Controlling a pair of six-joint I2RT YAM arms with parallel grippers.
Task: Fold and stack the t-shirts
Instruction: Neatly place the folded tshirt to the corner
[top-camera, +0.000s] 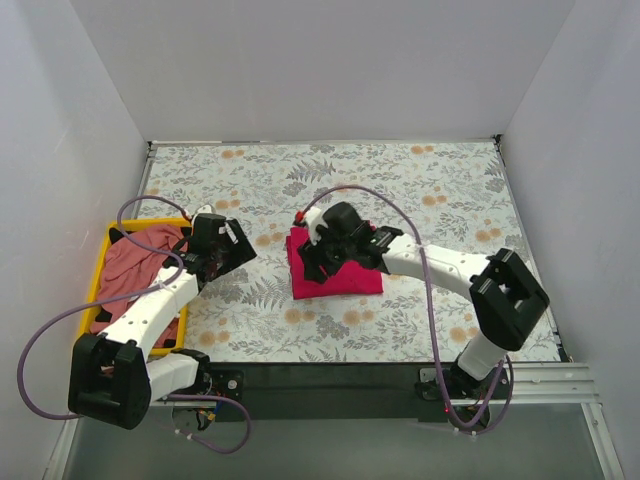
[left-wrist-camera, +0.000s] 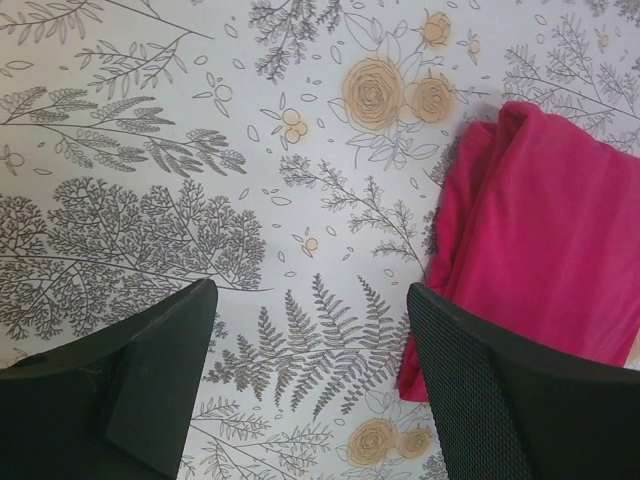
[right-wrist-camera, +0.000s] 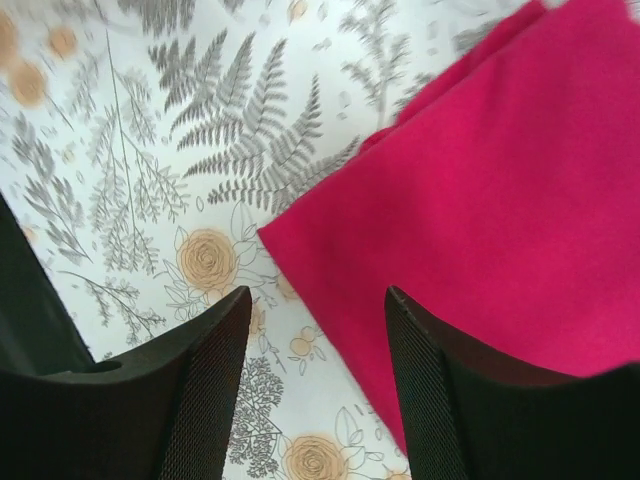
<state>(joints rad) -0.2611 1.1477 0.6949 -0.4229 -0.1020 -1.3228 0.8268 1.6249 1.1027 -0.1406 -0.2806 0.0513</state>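
Salmon-pink t-shirt (top-camera: 140, 262) is lying crumpled in the yellow bin (top-camera: 97, 272) at the left edge of the floral table (top-camera: 420, 190). Just right of the bin, the left gripper (top-camera: 236, 256) (left-wrist-camera: 310, 330) is hovering over bare tabletop with its jaws spread wide and gripping nothing. Near the table's middle, the magenta-red t-shirt (top-camera: 345, 282) (left-wrist-camera: 540, 250) (right-wrist-camera: 500, 180) is lying folded flat. The right gripper (top-camera: 315, 262) (right-wrist-camera: 318, 320) is hanging above one of its corners, its jaws parted and holding nothing.
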